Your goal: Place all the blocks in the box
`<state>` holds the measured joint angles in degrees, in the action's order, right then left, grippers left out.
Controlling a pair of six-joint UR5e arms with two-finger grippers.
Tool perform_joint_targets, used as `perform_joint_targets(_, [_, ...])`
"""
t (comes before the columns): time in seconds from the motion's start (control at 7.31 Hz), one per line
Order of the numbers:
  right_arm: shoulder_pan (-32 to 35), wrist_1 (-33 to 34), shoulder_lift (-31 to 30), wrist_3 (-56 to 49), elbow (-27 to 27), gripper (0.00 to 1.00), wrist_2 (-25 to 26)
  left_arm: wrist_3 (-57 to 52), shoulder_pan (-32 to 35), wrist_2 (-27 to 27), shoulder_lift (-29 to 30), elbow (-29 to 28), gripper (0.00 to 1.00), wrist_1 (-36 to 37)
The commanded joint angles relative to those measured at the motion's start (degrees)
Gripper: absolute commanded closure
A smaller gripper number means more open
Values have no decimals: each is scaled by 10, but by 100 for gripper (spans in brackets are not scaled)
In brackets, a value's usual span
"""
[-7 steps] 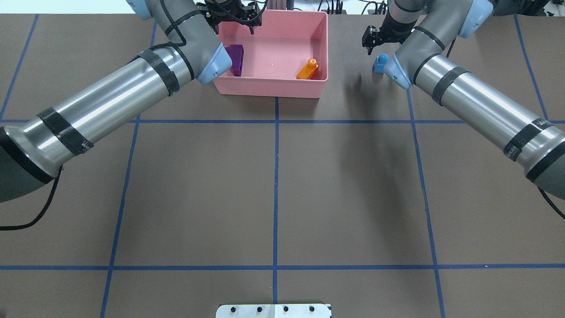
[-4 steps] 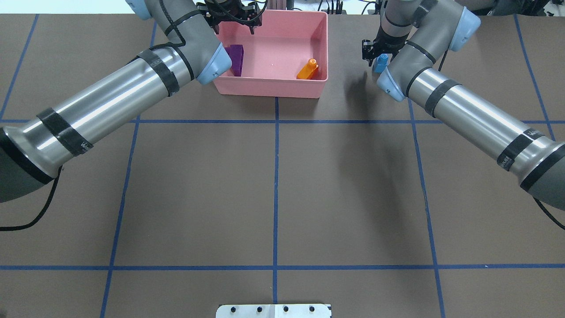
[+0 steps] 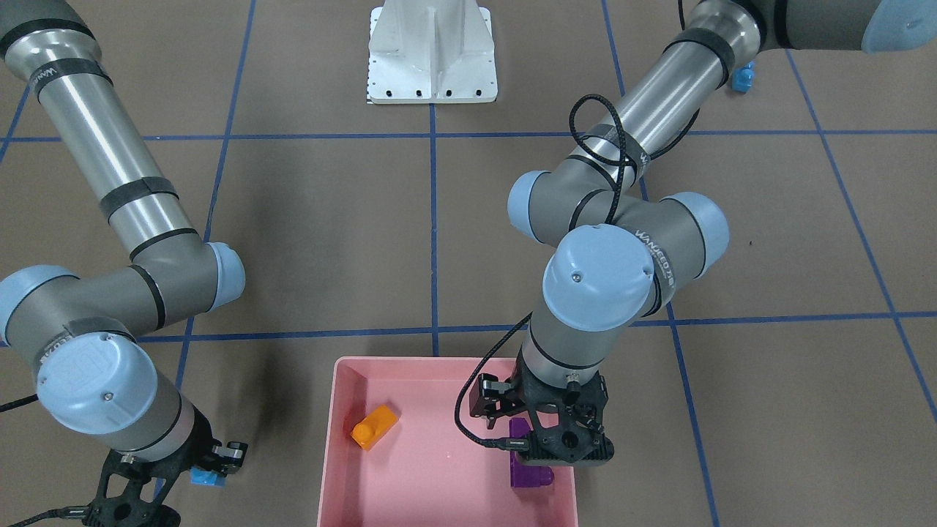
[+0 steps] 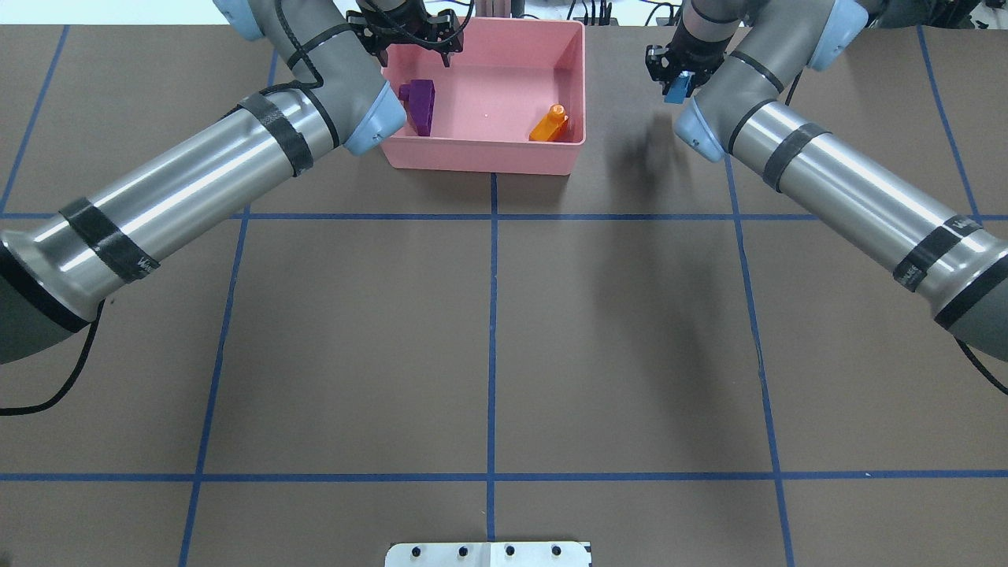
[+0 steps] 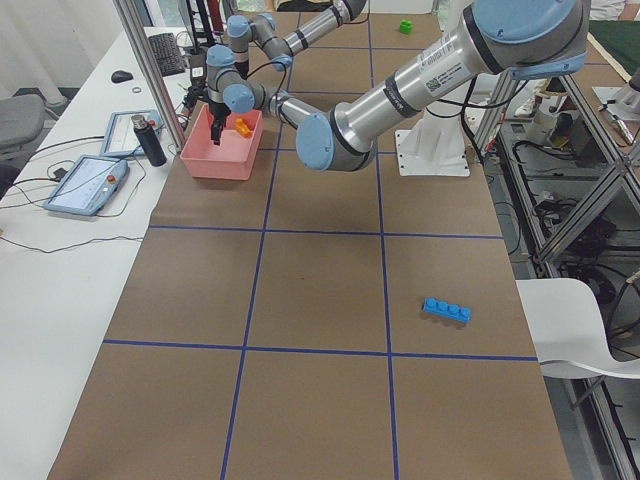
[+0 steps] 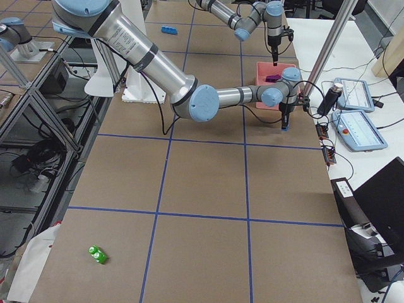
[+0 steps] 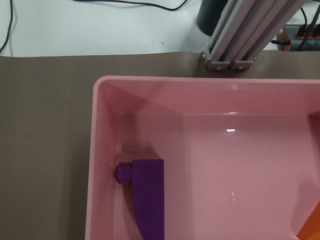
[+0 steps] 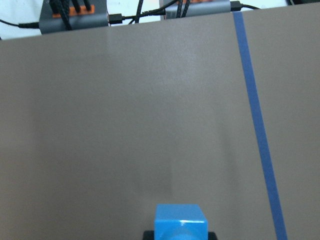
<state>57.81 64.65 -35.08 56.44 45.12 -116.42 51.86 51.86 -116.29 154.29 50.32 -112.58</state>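
Box (image 4: pixel 504 150) at table's (image 4: pixel 488 339) far edge holding purple wedge (image 4: pixel 421 102) and orange brick (image 4: pixel 550 124), left gripper (image 4: pixel 417 53) spread above its corner, right gripper (image 4: pixel 677 83) pinching small blue brick (image 8: pixel 180 220) near the same edge.

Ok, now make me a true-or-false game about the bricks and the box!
1. The orange brick lies inside the pink box. True.
2. The purple brick is out on the table. False: it lies in the box, close to a wall.
3. The right pincer holds a small blue brick. True.
4. The green brick is in the box. False: it sits on the table, far from the box.
5. The long blue brick lies on the table. True.
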Motion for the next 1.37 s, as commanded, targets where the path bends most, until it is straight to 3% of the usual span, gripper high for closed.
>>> perform_joint_targets(0.0, [29, 2, 39, 81, 23, 100, -31, -80, 21, -63, -49, 44, 0, -2])
perform_joint_targets(0.27, [11, 5, 90, 147, 3, 100, -15, -87, 25, -68, -58, 51, 0, -3])
perform_joint_targets(0.55, [-49, 3, 162, 146, -85, 100, 110, -86, 25, -68, -58, 55, 0, -3])
perform_joint_targets(0.68, [-52, 3, 162, 141, -86, 100, 113, -85, 25, -68, -59, 55, 0, -3])
perform_joint_targets(0.96, [-56, 0, 162, 142, -86, 47, 113, -82, 25, -68, -59, 56, 0, -3])
perform_joint_targets(1.1, [-56, 0, 162, 141, -86, 39, 113, -82, 25, -68, -59, 55, 0, -3])
perform_joint_targets(1.23, [-55, 0, 162, 141, -85, 24, 112, -82, 25, -68, -59, 55, 0, -3])
